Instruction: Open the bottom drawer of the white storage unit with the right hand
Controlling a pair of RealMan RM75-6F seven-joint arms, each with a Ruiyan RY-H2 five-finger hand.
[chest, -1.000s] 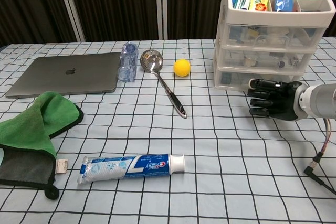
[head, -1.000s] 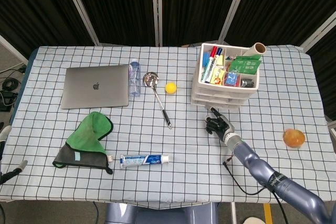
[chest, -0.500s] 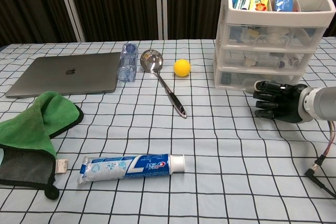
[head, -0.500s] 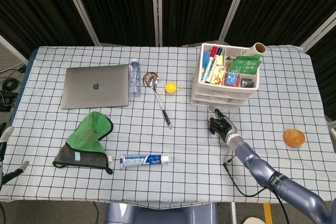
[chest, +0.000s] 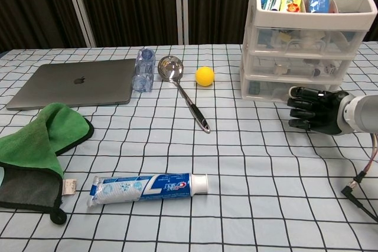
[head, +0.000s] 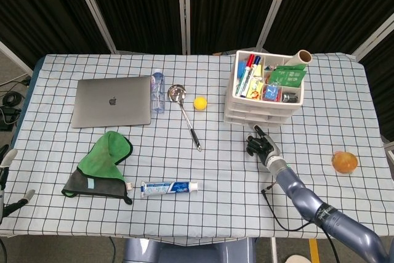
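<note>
Black right hand (chest: 313,109), fingers curled and empty, before the closed bottom drawer (chest: 269,90).

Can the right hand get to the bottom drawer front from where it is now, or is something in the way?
Probably yes. The right hand sits just in front of the bottom drawer of the white storage unit, fingers curled in, with nothing on the cloth between them. The drawer looks closed.

Right hand (head: 261,146) before white storage unit (head: 263,93)
</note>
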